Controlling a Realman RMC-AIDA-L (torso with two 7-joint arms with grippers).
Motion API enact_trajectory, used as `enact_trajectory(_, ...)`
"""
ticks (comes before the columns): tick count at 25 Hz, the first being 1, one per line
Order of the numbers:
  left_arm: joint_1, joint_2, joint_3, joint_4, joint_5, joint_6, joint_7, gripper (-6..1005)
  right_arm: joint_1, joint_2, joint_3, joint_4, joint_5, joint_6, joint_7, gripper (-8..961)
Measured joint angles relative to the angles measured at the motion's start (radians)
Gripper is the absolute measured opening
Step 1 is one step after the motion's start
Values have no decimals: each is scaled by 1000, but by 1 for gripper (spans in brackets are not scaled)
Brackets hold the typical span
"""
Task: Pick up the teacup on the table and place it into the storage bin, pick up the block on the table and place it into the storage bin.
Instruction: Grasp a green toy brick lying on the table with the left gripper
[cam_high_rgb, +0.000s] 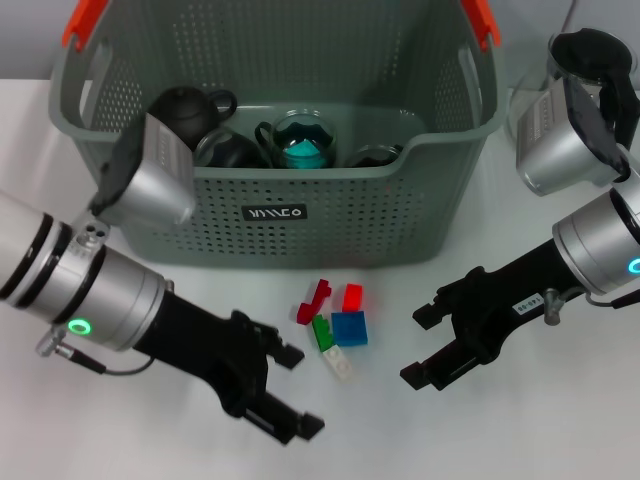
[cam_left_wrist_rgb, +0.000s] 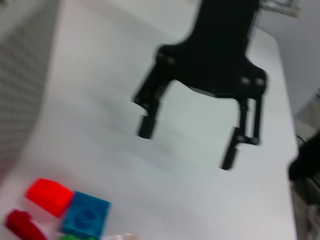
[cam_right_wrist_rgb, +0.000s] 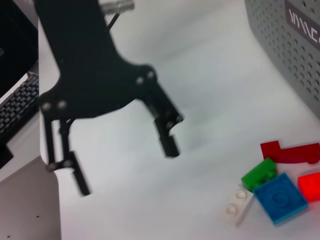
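Left gripper (cam_high_rgb: 295, 390): fingers spread, empty, low over table (cam_high_rgb: 560, 430) just left of blocks (cam_high_rgb: 335, 325). Blocks: clustered on table directly before storage bin (cam_high_rgb: 280, 215). Teacup (cam_high_rgb: 300, 140): inside storage bin. Right gripper (cam_high_rgb: 425, 345): fingers spread, empty, right of blocks.

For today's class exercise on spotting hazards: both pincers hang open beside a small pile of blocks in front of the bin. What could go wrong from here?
1. The blocks lie touching in a tight cluster, so a pincer closing on one may nudge or drag its neighbours.
2. The left pincer and right pincer flank the same pile; both reaching in could collide.
3. The storage bin already holds a teapot and glassware; a dropped block might strike them.
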Motion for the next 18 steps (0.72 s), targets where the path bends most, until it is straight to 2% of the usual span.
enact_trajectory(6, -7, 1, -3, -8, 10, -90, 4, 941, 0, -11, 2, -10, 0, -12, 7, 943)
enact_trajectory(11, -24, 8, 34, -30, 21, -153, 13, 940, 2, -16, 7, -12, 0, -17, 10, 943)
enact_trajectory(18, -25, 0, 119, -60, 57, -279, 12, 938, 2, -17, 9, -13, 0, -19, 27, 943)
